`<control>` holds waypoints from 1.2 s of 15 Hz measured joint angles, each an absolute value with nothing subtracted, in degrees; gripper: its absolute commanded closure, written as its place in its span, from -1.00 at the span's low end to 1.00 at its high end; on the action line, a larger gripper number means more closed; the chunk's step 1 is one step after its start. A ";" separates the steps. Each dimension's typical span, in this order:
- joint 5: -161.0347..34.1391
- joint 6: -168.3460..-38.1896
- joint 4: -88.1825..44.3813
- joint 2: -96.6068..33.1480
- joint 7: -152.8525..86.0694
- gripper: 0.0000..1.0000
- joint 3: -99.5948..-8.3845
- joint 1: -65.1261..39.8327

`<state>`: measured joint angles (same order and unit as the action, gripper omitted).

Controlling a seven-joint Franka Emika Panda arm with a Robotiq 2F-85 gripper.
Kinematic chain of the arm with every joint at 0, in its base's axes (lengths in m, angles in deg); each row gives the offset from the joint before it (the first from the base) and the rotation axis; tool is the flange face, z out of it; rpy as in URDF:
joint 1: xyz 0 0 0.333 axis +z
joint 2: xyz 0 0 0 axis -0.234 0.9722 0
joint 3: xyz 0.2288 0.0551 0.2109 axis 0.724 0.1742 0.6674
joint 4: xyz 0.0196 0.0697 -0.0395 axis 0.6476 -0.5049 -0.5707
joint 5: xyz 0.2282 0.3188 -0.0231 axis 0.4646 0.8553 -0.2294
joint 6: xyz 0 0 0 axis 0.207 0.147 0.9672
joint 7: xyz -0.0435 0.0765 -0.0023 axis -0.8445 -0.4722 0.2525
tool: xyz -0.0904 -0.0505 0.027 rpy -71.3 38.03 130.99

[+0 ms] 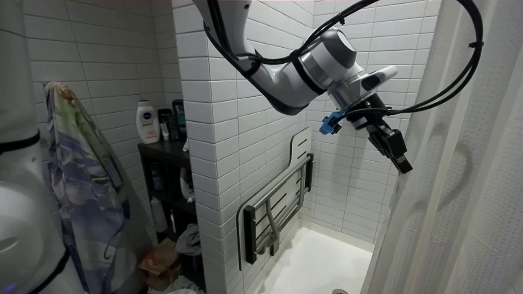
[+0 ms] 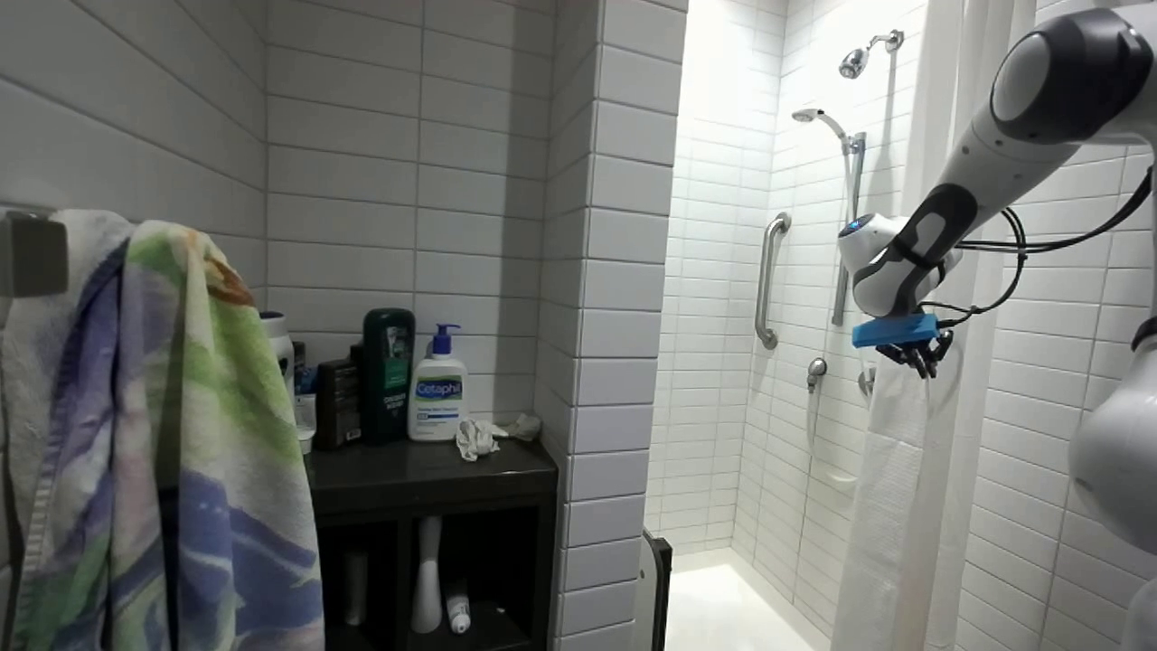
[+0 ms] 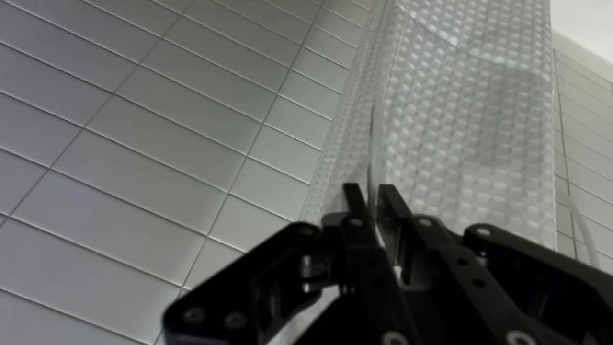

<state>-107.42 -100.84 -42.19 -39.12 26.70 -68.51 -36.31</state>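
Peering along the black two-fingered robot gripper (image 3: 369, 191) in the wrist view, we find its jaws almost together, pinching a thin fold of the white waffle-textured shower curtain (image 3: 464, 120). How deep that fold runs we cannot tell; the dark finger linkages hide it. Both exterior views cut off the curtain's top and hem. We see it hanging in long soft pleats, its surface dimpled, a seam-like line crossing it, and hiding one edge of the white shower floor (image 1: 322, 261).

towel (image 2: 212, 434) hanging | Cetaphil bottle (image 2: 437, 402) (blue pump (image 2: 442, 340) up top) on dark shelf (image 2: 434, 484) | folded shower seat (image 1: 282, 200) | grab bar (image 2: 766, 282)
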 measured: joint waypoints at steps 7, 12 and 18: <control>-97.35 -100.85 -42.84 -40.88 16.42 0.99 -68.98 -36.02; -85.67 -99.84 -46.97 -45.83 0.38 0.99 -68.01 -33.48; -79.25 -94.54 -51.58 -51.82 -14.40 0.99 -66.12 -30.85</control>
